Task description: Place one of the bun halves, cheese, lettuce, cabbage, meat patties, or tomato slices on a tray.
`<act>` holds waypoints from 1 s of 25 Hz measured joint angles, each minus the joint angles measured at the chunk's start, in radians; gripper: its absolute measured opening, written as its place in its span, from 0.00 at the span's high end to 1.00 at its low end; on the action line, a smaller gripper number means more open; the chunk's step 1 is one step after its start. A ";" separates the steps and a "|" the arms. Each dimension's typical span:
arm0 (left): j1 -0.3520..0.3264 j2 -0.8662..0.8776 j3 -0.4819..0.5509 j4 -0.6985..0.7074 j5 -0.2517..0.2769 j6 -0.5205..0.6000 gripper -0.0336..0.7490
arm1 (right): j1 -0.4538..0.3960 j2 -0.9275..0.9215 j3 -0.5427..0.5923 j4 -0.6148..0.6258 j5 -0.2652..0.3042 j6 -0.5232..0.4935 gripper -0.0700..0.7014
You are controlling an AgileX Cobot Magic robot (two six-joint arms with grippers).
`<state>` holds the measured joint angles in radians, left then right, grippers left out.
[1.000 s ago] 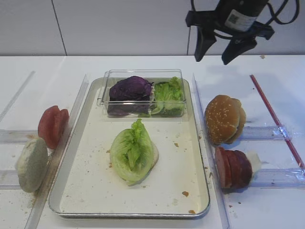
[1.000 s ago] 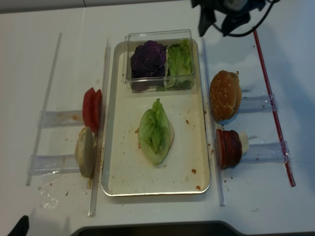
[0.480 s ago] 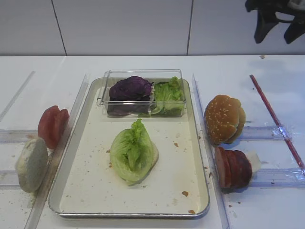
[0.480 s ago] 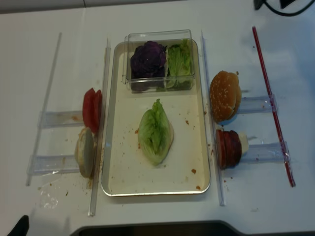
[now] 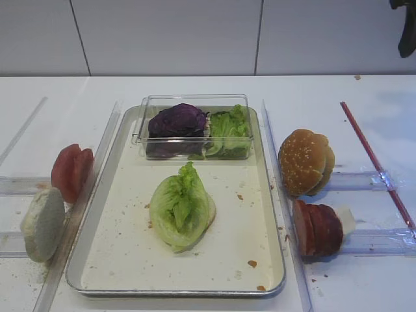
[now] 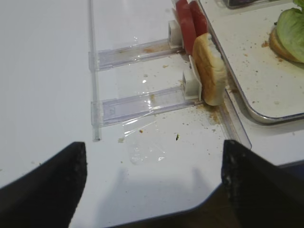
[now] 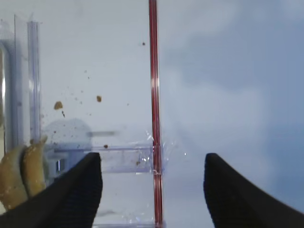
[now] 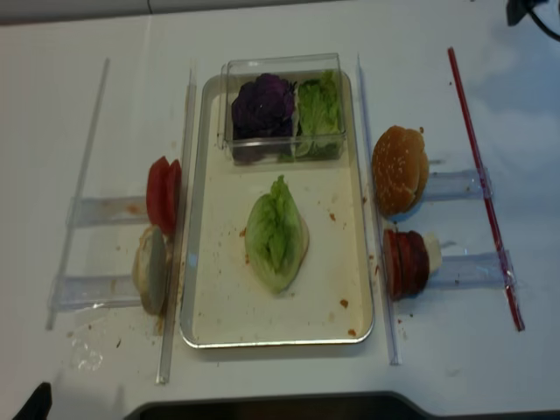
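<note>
A lettuce leaf (image 5: 181, 207) lies on a bun half in the middle of the metal tray (image 5: 123, 260). Tomato slices (image 5: 71, 170) and a pale bun half (image 5: 44, 224) stand in holders left of the tray. A sesame bun half (image 5: 305, 161) and meat patties (image 5: 318, 227) stand on its right. Purple cabbage (image 5: 177, 122) and more lettuce (image 5: 229, 130) fill a clear box on the tray's far end. My right gripper (image 7: 152, 159) is open and empty, high over the far right, above a red strip (image 7: 153, 95). My left gripper (image 6: 153, 145) is open and empty near the table's front left edge.
Clear plastic rails (image 5: 104, 149) run along both long sides of the tray. The red strip (image 5: 374, 156) lies on the table at the far right. Crumbs dot the tray and the table. A pale piece (image 5: 344, 218) sits behind the patties.
My right gripper has swung from beyond the sesame bun to the far right, almost leaving the overhead views. It stayed open. The food has not moved.
</note>
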<state>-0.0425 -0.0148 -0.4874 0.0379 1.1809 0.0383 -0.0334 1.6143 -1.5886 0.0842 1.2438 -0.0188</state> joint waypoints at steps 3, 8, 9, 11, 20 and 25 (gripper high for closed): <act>0.000 0.000 0.000 0.000 0.000 0.000 0.28 | 0.000 -0.085 0.083 0.000 0.000 0.000 0.30; 0.000 0.000 0.000 0.000 0.000 0.000 0.28 | 0.000 -0.252 0.197 0.000 0.004 0.000 0.30; 0.000 0.000 0.000 0.000 0.000 0.000 0.28 | 0.000 -0.286 0.221 0.000 0.004 -0.002 0.30; 0.000 0.000 0.000 0.000 0.000 0.000 0.28 | 0.000 -0.345 0.266 0.000 0.008 -0.002 0.30; 0.000 0.000 0.000 0.000 0.000 0.000 0.28 | 0.000 -0.629 0.459 0.040 0.013 -0.004 0.30; 0.000 0.000 0.000 0.000 0.000 0.000 0.28 | 0.000 -0.753 0.539 0.045 0.018 -0.004 0.30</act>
<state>-0.0425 -0.0148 -0.4874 0.0379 1.1809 0.0383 -0.0334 0.8610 -1.0494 0.1292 1.2616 -0.0232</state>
